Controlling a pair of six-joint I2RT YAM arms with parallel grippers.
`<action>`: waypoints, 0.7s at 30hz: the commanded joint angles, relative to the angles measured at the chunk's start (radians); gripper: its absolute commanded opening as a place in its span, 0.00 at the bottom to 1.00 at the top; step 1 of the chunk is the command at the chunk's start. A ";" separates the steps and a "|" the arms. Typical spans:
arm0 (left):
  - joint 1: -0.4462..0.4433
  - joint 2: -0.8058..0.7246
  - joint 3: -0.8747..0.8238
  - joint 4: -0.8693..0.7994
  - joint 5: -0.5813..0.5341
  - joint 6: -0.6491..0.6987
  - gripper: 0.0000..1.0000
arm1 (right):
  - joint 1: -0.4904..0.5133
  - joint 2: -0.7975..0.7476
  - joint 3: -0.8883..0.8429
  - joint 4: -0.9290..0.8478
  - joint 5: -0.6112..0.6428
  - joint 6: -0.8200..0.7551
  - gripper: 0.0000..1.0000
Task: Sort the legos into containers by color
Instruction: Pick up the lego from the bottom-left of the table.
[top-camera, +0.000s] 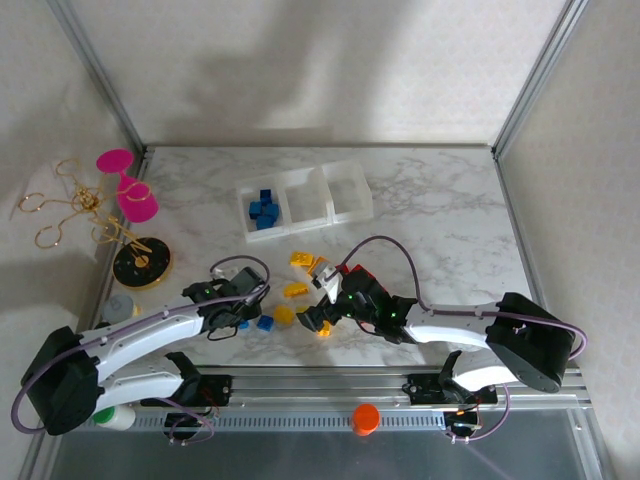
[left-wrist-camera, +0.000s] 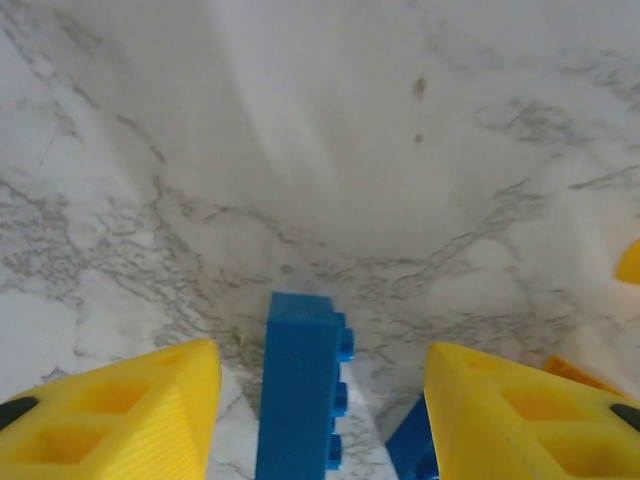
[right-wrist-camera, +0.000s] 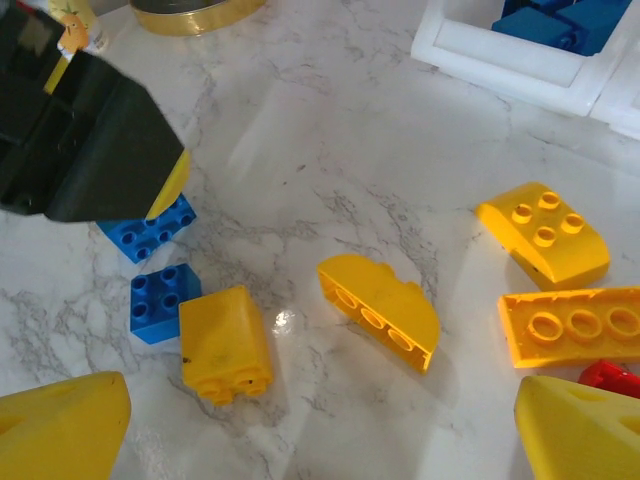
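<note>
My left gripper (top-camera: 243, 312) is down at the table, open, with a blue lego (left-wrist-camera: 300, 390) lying on its side between the yellow fingers and a gap on each side. A second blue lego (left-wrist-camera: 410, 450) sits by the right finger. My right gripper (right-wrist-camera: 320, 420) is open above loose legos: a yellow block (right-wrist-camera: 225, 345), an arched yellow one (right-wrist-camera: 380, 310), a sloped yellow one (right-wrist-camera: 545, 232), a flat yellow one (right-wrist-camera: 575, 325), a red one (right-wrist-camera: 610, 375) and two blue ones (right-wrist-camera: 163, 300). The containers (top-camera: 305, 200) stand behind; the left bin holds several blue legos (top-camera: 262, 210).
A round black disc (top-camera: 140, 262) lies at the left edge of the table, with a pink goblet toy (top-camera: 130, 190) behind it. The two arms work close together near the front, my left gripper's black body (right-wrist-camera: 80, 150) just beside the blue legos.
</note>
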 joint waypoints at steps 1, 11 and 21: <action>-0.013 0.021 -0.023 -0.009 -0.029 -0.048 0.53 | 0.012 0.013 0.002 0.019 0.034 -0.007 0.99; -0.021 0.073 -0.025 0.029 -0.044 -0.028 0.34 | 0.013 0.007 0.002 0.019 0.072 -0.014 0.99; -0.022 0.032 0.010 0.009 -0.068 -0.007 0.25 | 0.010 -0.021 -0.020 0.043 0.111 -0.005 0.99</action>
